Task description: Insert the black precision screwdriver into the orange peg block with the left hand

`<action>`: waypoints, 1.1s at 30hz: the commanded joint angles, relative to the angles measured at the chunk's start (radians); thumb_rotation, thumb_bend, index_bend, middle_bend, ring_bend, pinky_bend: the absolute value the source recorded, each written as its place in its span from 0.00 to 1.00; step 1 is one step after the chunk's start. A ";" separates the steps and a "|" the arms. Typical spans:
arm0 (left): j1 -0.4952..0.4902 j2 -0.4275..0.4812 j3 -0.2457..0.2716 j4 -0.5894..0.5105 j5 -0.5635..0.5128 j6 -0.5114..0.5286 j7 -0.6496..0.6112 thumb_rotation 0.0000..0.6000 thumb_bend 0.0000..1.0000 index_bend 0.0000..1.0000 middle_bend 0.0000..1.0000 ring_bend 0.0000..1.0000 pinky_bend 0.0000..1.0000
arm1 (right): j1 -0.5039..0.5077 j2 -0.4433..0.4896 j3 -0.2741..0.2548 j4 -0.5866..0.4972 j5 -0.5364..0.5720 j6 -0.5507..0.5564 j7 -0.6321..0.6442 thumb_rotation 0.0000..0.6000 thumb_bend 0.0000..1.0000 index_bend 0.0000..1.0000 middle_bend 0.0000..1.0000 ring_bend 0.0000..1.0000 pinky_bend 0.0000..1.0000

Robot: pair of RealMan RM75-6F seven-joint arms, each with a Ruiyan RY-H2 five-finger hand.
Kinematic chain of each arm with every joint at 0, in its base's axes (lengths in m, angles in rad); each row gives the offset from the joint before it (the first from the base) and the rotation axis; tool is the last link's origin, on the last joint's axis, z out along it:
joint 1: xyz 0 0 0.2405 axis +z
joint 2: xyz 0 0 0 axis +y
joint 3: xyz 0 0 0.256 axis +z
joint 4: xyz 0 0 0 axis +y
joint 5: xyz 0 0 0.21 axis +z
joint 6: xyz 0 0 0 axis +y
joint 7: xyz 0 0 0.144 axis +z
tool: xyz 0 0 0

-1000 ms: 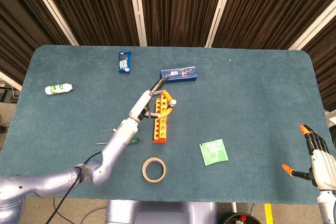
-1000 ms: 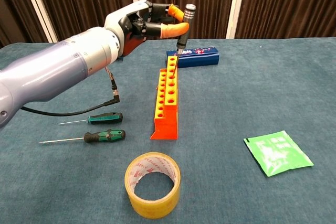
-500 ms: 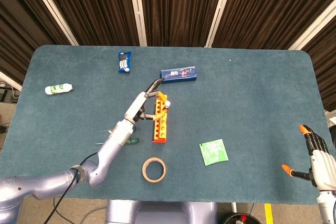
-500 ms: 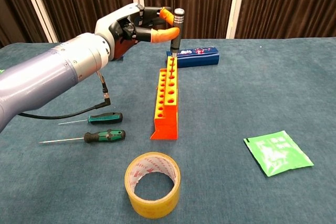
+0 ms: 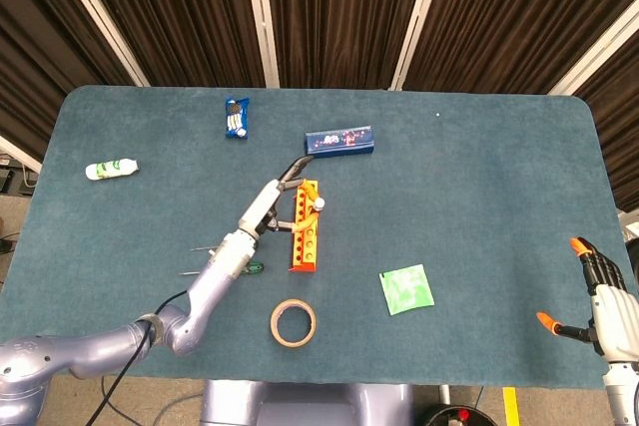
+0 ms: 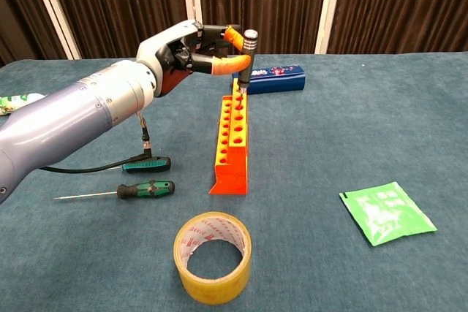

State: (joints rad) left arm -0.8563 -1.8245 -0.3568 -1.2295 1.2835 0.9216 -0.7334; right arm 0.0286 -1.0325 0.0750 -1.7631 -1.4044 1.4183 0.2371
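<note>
One black screwdriver (image 6: 247,58), one orange peg block (image 6: 232,137), two green-handled screwdrivers (image 6: 147,188).

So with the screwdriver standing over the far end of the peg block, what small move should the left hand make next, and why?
Probably press a little further straight down before letting go. The left hand pinches the black precision screwdriver upright, its tip at a far-end hole of the orange peg block, but most of the handle stands above the block, so it looks only partly seated.

Peg block (image 6: 232,135) glossy plastic; table (image 6: 351,107) matt cloth; tape roll (image 6: 213,256) shiny.
</note>
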 commanded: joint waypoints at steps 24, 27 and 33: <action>0.002 -0.009 0.015 0.047 -0.013 -0.025 0.004 1.00 0.41 0.61 0.01 0.00 0.05 | 0.000 -0.002 0.001 0.003 -0.001 0.002 0.002 1.00 0.04 0.00 0.00 0.00 0.00; 0.003 -0.013 0.015 0.056 -0.021 -0.031 0.008 1.00 0.41 0.61 0.01 0.00 0.05 | 0.000 -0.002 0.001 0.002 -0.001 0.002 0.003 1.00 0.04 0.00 0.00 0.00 0.00; 0.001 -0.020 0.012 0.066 -0.027 -0.038 0.010 1.00 0.41 0.61 0.01 0.00 0.05 | 0.002 -0.001 0.002 0.001 0.003 -0.002 -0.002 1.00 0.04 0.00 0.00 0.00 0.00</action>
State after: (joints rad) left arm -0.8553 -1.8441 -0.3445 -1.1636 1.2561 0.8840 -0.7231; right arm 0.0310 -1.0360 0.0769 -1.7601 -1.4021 1.4129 0.2369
